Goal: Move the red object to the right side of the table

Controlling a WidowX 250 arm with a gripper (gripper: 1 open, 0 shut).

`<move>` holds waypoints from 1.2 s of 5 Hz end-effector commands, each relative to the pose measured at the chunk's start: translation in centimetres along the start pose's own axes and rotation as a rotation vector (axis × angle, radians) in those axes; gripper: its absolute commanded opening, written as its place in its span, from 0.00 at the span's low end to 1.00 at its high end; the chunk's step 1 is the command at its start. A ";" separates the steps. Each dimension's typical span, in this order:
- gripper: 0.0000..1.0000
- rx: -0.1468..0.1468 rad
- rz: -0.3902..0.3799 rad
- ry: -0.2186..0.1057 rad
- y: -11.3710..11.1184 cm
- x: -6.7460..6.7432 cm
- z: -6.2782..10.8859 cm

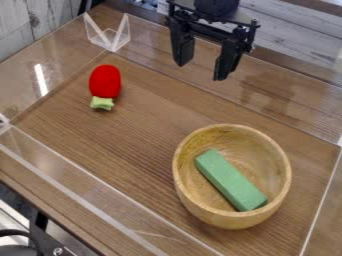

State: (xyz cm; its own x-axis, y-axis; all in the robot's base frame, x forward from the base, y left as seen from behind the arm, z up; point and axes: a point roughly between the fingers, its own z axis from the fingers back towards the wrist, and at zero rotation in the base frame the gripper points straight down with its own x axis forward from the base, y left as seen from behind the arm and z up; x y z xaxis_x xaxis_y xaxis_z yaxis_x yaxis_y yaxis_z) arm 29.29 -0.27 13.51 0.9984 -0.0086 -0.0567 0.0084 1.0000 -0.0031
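The red object (104, 84) is a small rounded red toy with a pale green stub end, lying on the left part of the brown wood-grain table (147, 130). My gripper (203, 64) hangs above the back middle of the table, pointing down, well to the right of the toy and apart from it. Its two black fingers (181, 50) stand wide open with nothing between them.
A round light wooden bowl (201, 190) sits at the front right and holds a green rectangular block (231, 180). Low clear acrylic walls (107, 35) edge the table, with a folded clear piece at the back left.
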 end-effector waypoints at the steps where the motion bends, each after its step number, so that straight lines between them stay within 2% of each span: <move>1: 1.00 -0.002 0.010 0.031 0.3 -0.1 -0.8; 2: 1.00 0.000 0.074 0.019 2.9 -1.1 -2.3; 3: 1.00 0.009 0.150 -0.010 6.7 -2.1 -3.4; 4: 1.00 0.020 0.178 -0.042 10.0 -2.0 -4.6; 6: 1.00 0.035 0.235 -0.062 12.0 -1.0 -7.2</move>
State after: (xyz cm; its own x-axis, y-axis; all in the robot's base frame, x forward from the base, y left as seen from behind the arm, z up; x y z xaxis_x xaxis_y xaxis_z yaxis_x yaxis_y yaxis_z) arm 27.61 11.33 5.29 0.9755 0.2181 -0.0287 -0.2173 0.9757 0.0272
